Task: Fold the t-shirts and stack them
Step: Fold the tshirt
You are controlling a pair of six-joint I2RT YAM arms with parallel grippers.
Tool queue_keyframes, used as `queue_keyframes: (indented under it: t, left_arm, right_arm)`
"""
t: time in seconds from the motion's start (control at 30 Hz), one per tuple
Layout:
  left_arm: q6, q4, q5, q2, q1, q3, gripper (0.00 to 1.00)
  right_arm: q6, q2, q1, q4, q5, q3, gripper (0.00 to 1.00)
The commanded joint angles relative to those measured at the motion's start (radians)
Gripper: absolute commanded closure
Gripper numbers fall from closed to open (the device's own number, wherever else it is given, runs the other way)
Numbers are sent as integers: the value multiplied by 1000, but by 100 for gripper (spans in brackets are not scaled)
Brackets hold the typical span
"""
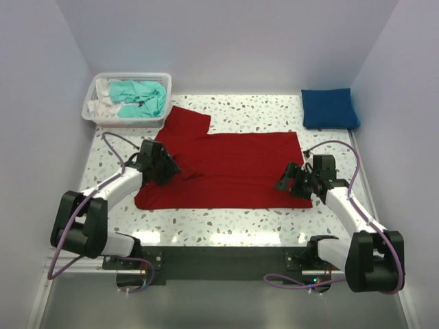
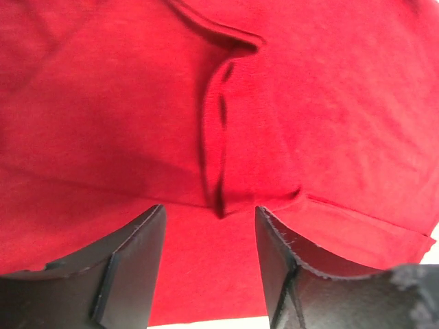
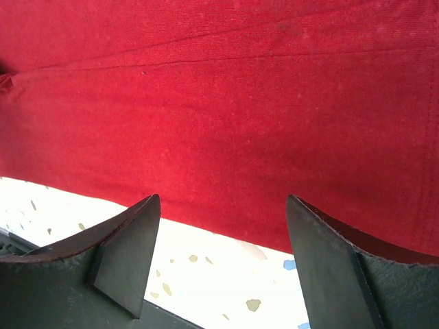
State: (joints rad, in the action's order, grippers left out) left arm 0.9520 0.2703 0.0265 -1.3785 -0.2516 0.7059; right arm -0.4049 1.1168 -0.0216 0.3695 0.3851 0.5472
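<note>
The deep red t-shirt (image 1: pixel 233 168) lies spread flat across the middle of the speckled table (image 1: pixel 240 223), one sleeve pointing toward the back left. My left gripper (image 1: pixel 169 171) rests over its left part. In the left wrist view this gripper (image 2: pixel 209 236) is open, red cloth (image 2: pixel 103 123) lies below the gap, and a raised crease (image 2: pixel 218 130) runs just ahead. My right gripper (image 1: pixel 284 182) is at the shirt's right edge. Its wrist view shows it (image 3: pixel 223 223) open over the red hem (image 3: pixel 226 137) and bare table. A folded royal blue t-shirt (image 1: pixel 329 108) sits back right. A teal t-shirt (image 1: pixel 140 98) lies crumpled in the basket.
The white mesh basket (image 1: pixel 93 115) stands at the back left corner and also holds some white cloth (image 1: pixel 103 108). Pale walls close in the table on the left, back and right. The arm bases sit on a dark bar (image 1: pixel 219 260) at the near edge.
</note>
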Motion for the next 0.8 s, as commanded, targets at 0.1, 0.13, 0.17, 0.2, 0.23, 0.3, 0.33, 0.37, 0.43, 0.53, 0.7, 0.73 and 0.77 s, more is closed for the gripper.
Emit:
queue_keyframes:
  t: [0.1,0.13,0.17,0.2,0.23,0.3,0.33,0.37,0.43,0.53,0.7,0.73,0.77]
  left_arm:
    - [47,-89,38,-83,-41,78,44]
    - [51,-89,38,-93,-49,81,44]
    - [54,-88,36,-106,-52,83,44]
    - [57,-83,36,-114,-57,86,45]
    - [63,-79,35,-120,-61,90,46]
    - [67,-68,33,-137,-67,98,46]
    - [71,-65,33,-142,-71,99,46]
    - [73,-63,33,-148,-74,101,47]
    - [76,-63,32,-154,-78,106,49]
    - [76,-57,33,-171,-87,119,52]
    - [73,-45,29,-189,-104,148,62]
    - [71,-43,29,-195,-106,152,65]
    - [68,-42,29,-200,-107,155,67]
  right_arm:
    - [35,-26,-3,-17,5,-9,23]
    - [34,-26,-3,-15,1,-9,23]
    - [35,-26,-3,-12,-2,-10,23]
    - [40,-26,-3,-11,-3,-10,23]
    - [40,-26,-3,-9,-5,-12,23]
    - [44,-26,-3,-6,-8,-12,23]
    - [44,-23,-5,-4,-8,-12,23]
    - [44,-23,-3,-4,-8,-12,23]
    - [44,-20,-3,-6,-9,-12,23]
    - [46,-11,-3,-7,-8,-12,23]
    - [46,-9,-3,-1,-17,-12,23]
    - [44,-9,-3,-1,-17,-12,23]
    - [44,-9,-1,0,-17,-12,23]
